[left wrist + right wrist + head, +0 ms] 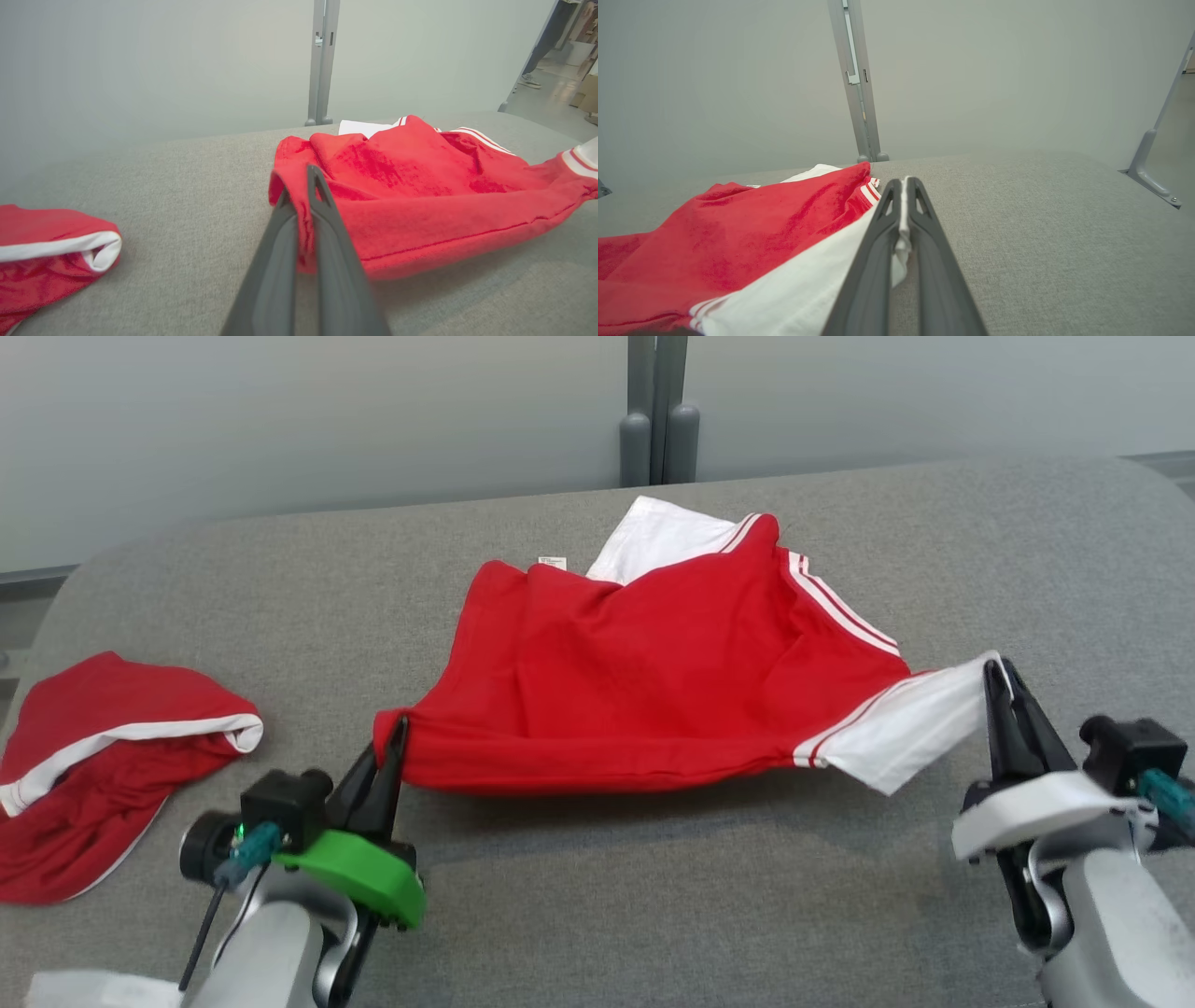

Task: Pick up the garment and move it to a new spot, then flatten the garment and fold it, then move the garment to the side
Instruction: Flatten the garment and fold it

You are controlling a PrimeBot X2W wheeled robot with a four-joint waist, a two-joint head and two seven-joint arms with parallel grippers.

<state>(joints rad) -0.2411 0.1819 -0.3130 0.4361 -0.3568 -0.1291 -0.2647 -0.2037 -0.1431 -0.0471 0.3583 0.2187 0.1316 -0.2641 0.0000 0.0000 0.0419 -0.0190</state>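
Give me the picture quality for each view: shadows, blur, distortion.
Head view: soft, even light; a faint shadow on the grey table beneath the raised red garment. Left wrist view: the left gripper is blurred near the lens, the table's far edge bows. Right wrist view: the right gripper is soft close up, the post leans.

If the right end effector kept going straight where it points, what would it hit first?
Beyond the white sleeve it grips, the right end effector seems to face bare grey table, then probably the partition wall.
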